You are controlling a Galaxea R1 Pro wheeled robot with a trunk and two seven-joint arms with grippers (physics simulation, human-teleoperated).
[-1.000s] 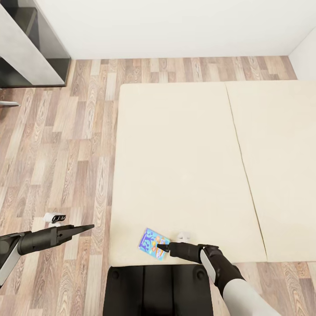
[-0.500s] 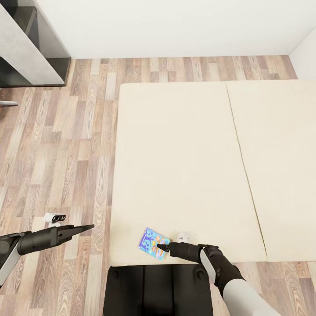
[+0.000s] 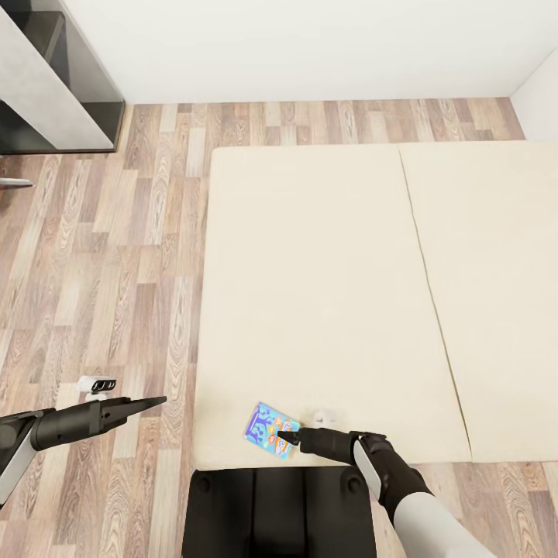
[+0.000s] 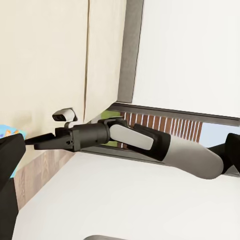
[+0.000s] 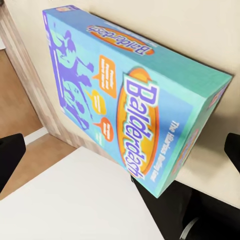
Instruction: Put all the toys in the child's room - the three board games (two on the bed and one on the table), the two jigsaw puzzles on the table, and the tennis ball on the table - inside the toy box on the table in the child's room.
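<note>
A blue Balderdash board game (image 3: 271, 428) lies flat on the cream bed (image 3: 325, 294), close to its near edge. My right gripper (image 3: 286, 437) is low at the box's near right side and open. In the right wrist view the box (image 5: 135, 100) lies between the dark fingertips (image 5: 10, 157), which stand wide apart and clear of it. My left gripper (image 3: 160, 401) hangs over the wooden floor left of the bed, open and holding nothing. The left wrist view looks across at the right arm (image 4: 150, 145). The table, toy box and other toys are out of view.
A dark cabinet (image 3: 54, 77) stands at the far left against the white wall. Wooden floor (image 3: 116, 256) runs along the bed's left side and far end. My black base (image 3: 279, 511) presses against the bed's near edge. A seam (image 3: 422, 256) splits the mattress.
</note>
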